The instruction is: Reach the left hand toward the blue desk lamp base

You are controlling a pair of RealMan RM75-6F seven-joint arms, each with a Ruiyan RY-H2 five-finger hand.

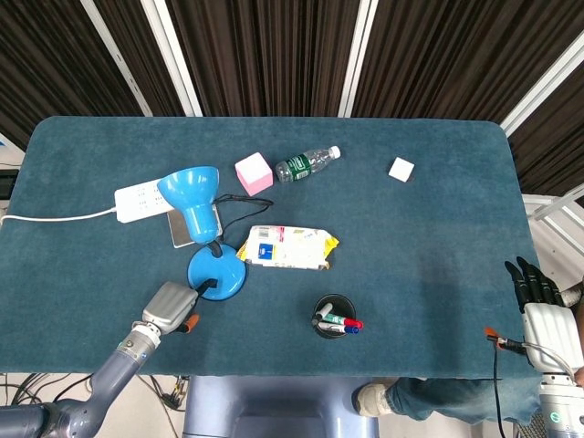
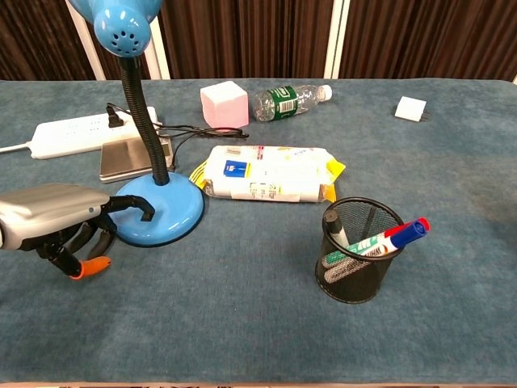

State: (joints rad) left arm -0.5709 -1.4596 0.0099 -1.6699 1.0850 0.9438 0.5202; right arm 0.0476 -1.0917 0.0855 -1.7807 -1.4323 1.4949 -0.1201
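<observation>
The blue desk lamp stands at the table's near left, its round base (image 1: 217, 272) (image 2: 166, 217) flat on the cloth and its shade (image 1: 189, 193) bent over toward the far side. My left hand (image 1: 170, 307) (image 2: 52, 218) hovers low at the base's near-left side. Its dark fingers (image 2: 133, 206) curl downward; one reaches onto the base's rim. It holds nothing. My right hand (image 1: 545, 315) lies off the table's near right corner with fingers spread, empty.
A white power strip (image 1: 141, 201) (image 2: 77, 136) and a silver box (image 2: 129, 159) lie behind the lamp. A snack packet (image 1: 287, 247) (image 2: 266, 174) lies right of the base. Nearer, at the right, is a pen cup; farther off are a pink cube (image 1: 254, 172), bottle (image 1: 307, 164) and white block (image 1: 401, 169).
</observation>
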